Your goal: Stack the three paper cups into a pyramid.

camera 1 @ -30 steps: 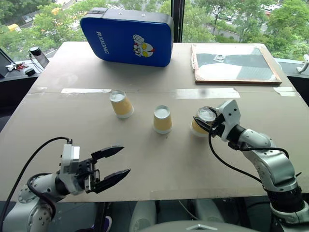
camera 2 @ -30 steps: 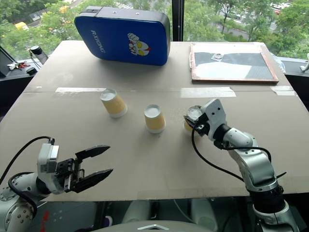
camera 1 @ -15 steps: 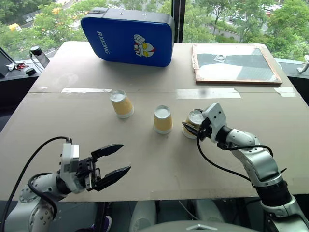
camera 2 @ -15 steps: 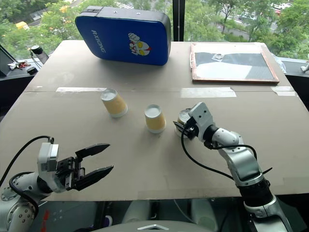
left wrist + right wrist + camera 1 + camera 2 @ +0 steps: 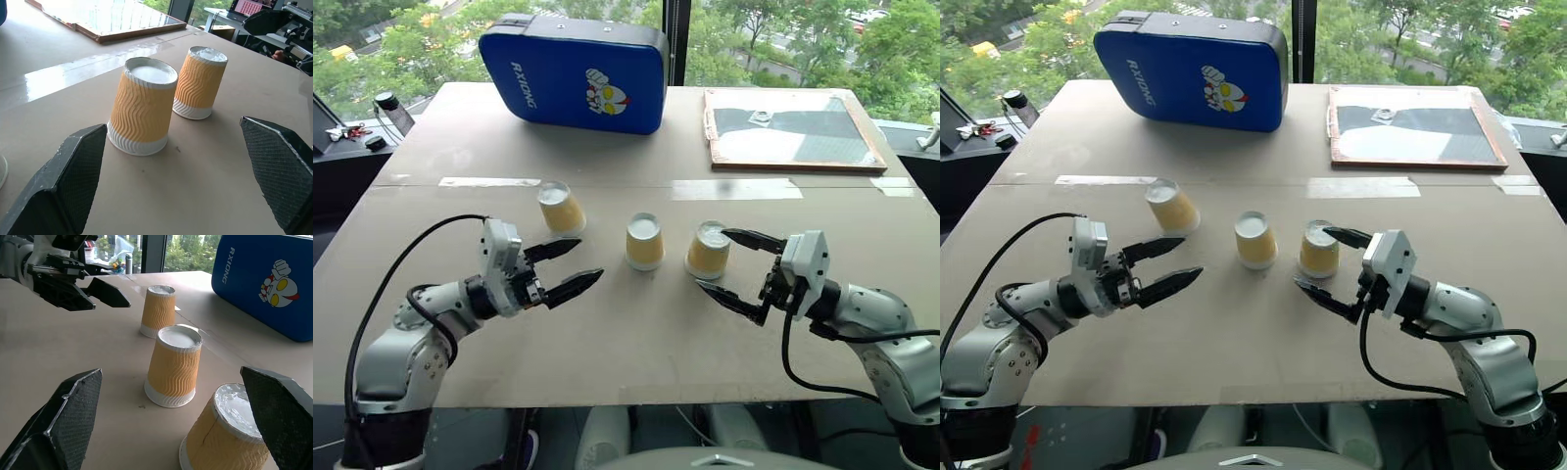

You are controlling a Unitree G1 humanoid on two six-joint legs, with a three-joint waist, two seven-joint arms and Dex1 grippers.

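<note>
Three yellow-orange paper cups stand upside down in a row on the table: the left cup (image 5: 561, 209), the middle cup (image 5: 644, 242) and the right cup (image 5: 709, 250). The middle and right cups stand close together, with a small gap between them. My right gripper (image 5: 713, 259) is open, its fingers spread wide around the near side of the right cup without gripping it. My left gripper (image 5: 589, 258) is open and empty, just in front of the left cup and pointing toward the middle cup (image 5: 143, 105). The right wrist view looks past the right cup (image 5: 227, 431) at the other two.
A blue padded case (image 5: 573, 70) lies at the back of the table (image 5: 636, 333). A wood-framed board (image 5: 790, 130) lies at the back right. Strips of tape (image 5: 736, 189) run across the table behind the cups.
My right gripper slid the right cup left toward the middle cup, let it go, opened wide and drew back. My left gripper moved forward from the table's front edge toward the cups.
</note>
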